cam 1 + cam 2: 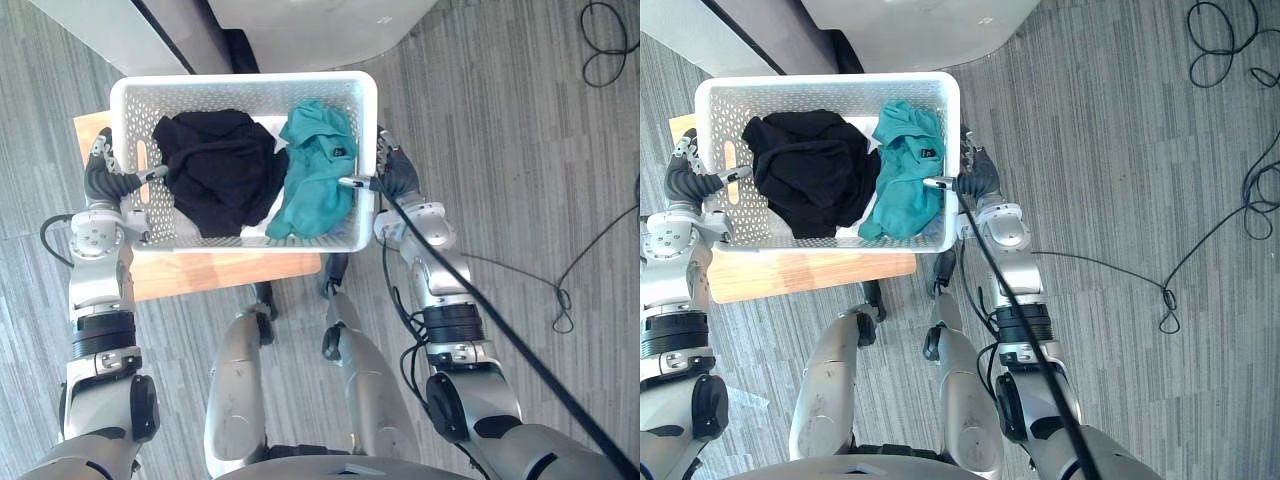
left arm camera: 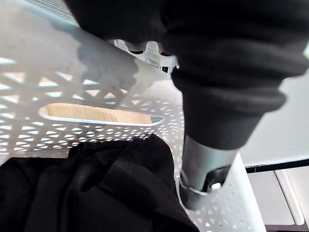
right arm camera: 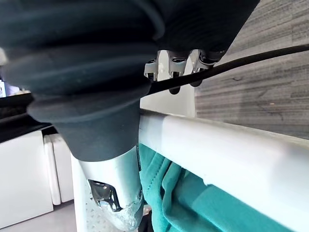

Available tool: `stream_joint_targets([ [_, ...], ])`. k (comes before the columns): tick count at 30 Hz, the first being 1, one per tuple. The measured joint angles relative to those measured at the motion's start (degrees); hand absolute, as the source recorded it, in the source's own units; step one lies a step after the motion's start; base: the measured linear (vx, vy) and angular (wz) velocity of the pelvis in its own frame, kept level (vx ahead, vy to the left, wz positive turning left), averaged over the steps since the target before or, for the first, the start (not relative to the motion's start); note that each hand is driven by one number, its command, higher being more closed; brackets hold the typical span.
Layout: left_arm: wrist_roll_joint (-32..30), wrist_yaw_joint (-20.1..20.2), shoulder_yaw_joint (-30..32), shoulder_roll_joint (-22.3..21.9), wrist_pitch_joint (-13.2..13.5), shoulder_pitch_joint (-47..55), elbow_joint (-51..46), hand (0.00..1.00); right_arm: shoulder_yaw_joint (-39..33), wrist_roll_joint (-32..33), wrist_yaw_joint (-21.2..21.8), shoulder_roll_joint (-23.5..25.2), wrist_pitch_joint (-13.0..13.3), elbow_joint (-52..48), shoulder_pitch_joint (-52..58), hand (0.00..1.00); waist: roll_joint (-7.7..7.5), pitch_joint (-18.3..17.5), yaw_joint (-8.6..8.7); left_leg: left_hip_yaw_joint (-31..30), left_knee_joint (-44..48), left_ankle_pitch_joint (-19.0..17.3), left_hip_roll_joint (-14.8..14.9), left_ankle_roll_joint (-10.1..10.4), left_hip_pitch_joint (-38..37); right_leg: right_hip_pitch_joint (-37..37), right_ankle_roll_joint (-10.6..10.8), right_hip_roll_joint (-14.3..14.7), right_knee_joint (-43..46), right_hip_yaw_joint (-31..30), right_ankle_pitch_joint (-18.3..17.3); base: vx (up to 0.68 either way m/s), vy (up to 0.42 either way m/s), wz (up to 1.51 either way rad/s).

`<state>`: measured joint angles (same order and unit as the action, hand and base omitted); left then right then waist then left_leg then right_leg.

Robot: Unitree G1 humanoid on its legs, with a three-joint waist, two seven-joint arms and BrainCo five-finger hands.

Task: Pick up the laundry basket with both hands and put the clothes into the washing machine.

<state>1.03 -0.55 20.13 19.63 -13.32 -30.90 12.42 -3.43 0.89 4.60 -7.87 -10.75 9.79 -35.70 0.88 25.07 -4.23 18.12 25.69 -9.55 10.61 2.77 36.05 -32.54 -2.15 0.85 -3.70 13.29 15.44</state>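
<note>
A white perforated laundry basket (image 1: 240, 85) rests on a low wooden table (image 1: 220, 270) right in front of me. Inside lie a black garment (image 1: 220, 170) on the left and a teal garment (image 1: 315, 165) on the right. My left hand (image 1: 105, 175) is open around the basket's left side, its thumb (image 2: 203, 169) inside the wall (image 2: 72, 140) near the handle slot, over the black garment (image 2: 96, 193). My right hand (image 1: 395, 175) is open around the right rim (image 3: 231, 150), thumb (image 3: 116, 193) inside beside the teal cloth (image 3: 193, 208), fingers outside.
A white and grey appliance or cabinet (image 1: 300, 30) stands just beyond the basket's far edge. Grey striped carpet (image 1: 520, 150) spreads to the right, with open floor there. The table sticks out a little past the basket's near side.
</note>
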Motion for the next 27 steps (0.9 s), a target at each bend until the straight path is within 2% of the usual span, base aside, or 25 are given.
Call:
stream_joint_targets([
  [1, -0.1, 0.1, 0.0, 0.0, 0.0, 0.0, -0.1, 1.00, 0.0, 0.0, 0.0, 0.0, 0.0, -0.3, 0.3, 0.00, 0.00, 0.0, -0.01, 0.0, 0.0, 0.0, 0.0, 0.0, 0.0, 0.0, 0.0, 0.0, 0.0, 0.0, 0.0, 0.00, 0.000, 0.00],
  [6, -1.3, 1.0, 0.0, 0.0, -0.4, 0.0, 0.0, 1.00, 0.5, 0.0, 0.0, 0.0, -0.2, -2.7, 1.4, 0.00, -0.02, 0.0, -0.21, 0.8, -0.1, 0.0, 0.0, 0.0, 0.1, -0.6, 0.5, -0.1, 0.0, -0.6, 0.4, 0.03, 0.017, -0.06],
  [7, -1.7, 1.7, -0.3, 0.0, -0.7, 0.3, 0.6, 1.00, 0.5, 0.0, 0.0, 0.0, -0.3, -2.7, 1.4, 1.00, -0.02, 0.0, -0.15, 1.0, -0.1, 0.0, 0.0, -0.1, 0.2, -0.7, 0.6, -0.1, 0.0, -0.8, 0.5, 0.02, 0.019, -0.05],
  [10, -4.6, 2.5, -0.7, 0.1, -1.0, 1.1, 3.7, 1.00, 1.9, -0.1, 0.1, -0.8, -0.7, -4.4, 1.6, 1.00, -0.06, -0.1, 0.55, 1.0, 0.2, -0.1, 0.3, -0.2, 0.8, -1.1, 1.9, 0.2, -0.6, -1.9, 1.5, 0.01, 0.019, -0.08],
  [13, -8.2, 2.6, -1.2, -0.2, 0.9, 1.1, 6.8, 1.00, 2.4, -0.4, -0.2, -2.4, -1.0, -5.4, 1.4, 1.00, -0.16, -0.2, 0.81, 1.2, 1.4, -0.3, 0.8, -0.5, 1.7, -1.6, 2.2, 0.5, -0.9, -3.2, 1.7, 0.00, 0.010, -0.08],
  [16, -9.4, 2.7, 0.2, -0.2, 4.6, 1.3, 13.1, 1.00, 3.4, -1.2, -0.5, -3.2, -1.1, -5.4, 1.5, 1.00, -0.22, -1.6, 1.25, 1.8, 1.3, -0.3, 0.9, -0.5, 1.7, -1.8, 3.0, 0.5, -0.9, -3.6, 1.1, -0.01, -0.018, -0.10],
  [18, -9.9, 2.0, 2.6, -0.8, 9.1, 3.4, 19.1, 1.00, 7.3, -0.9, -1.6, -4.0, -0.4, -5.5, 1.3, 1.00, -0.27, -4.2, 1.28, 2.6, 0.5, 0.2, 1.2, -0.4, 1.7, -2.6, 5.7, 0.3, -0.8, -2.0, -2.9, -0.01, -0.054, -0.24],
  [19, -10.2, 1.9, 2.8, -0.9, 10.1, 4.0, 20.1, 1.00, 8.2, -0.5, -1.7, -4.0, 0.1, -5.9, 1.1, 1.00, -0.25, -4.5, 1.33, 2.8, -0.1, 0.5, 1.3, -0.4, 1.3, -2.6, 5.9, 0.2, -0.5, -1.2, -4.0, 0.00, -0.056, -0.16],
  [20, -11.3, 1.3, 2.9, -0.8, 10.8, 4.5, 21.5, 1.00, 9.8, -0.1, -2.3, -4.4, 0.7, -7.1, 1.0, 1.00, -0.37, -4.7, 1.51, 3.0, -0.6, 0.6, 1.1, -0.2, 0.8, -2.6, 5.2, -0.3, 0.2, -0.2, -3.8, 0.01, -0.038, 0.07],
  [21, -13.0, 0.7, 2.8, -0.5, 11.1, 4.4, 23.2, 1.00, 10.8, 1.0, -2.3, -5.0, 1.9, -7.2, 0.8, 1.00, -0.44, -5.1, 1.86, 2.7, 0.3, 0.0, 0.8, 0.0, 1.0, -2.8, 2.4, -0.6, 0.8, 0.3, -1.3, 0.01, -0.013, 0.10],
  [25, -15.9, -0.7, 3.5, 1.0, 11.9, -0.2, 29.4, 1.00, 14.8, 5.2, -3.6, -8.7, 4.2, -11.3, -1.1, 1.00, -0.38, -5.3, 1.44, 3.2, 2.1, -0.6, 1.1, -0.4, 2.2, -3.6, 1.9, -0.6, 0.8, 0.0, -0.4, 0.02, -0.002, -0.03],
  [27, -15.9, -1.3, 4.4, 1.3, 11.8, -1.4, 31.4, 1.00, 16.3, 6.6, -4.3, -8.5, 5.0, -11.6, -1.8, 1.00, -0.54, -5.4, 1.83, 3.2, 2.7, -0.8, 1.1, -0.6, 2.5, -3.6, 2.2, -0.7, 0.8, 0.0, -0.2, -0.02, 0.010, -0.01],
])
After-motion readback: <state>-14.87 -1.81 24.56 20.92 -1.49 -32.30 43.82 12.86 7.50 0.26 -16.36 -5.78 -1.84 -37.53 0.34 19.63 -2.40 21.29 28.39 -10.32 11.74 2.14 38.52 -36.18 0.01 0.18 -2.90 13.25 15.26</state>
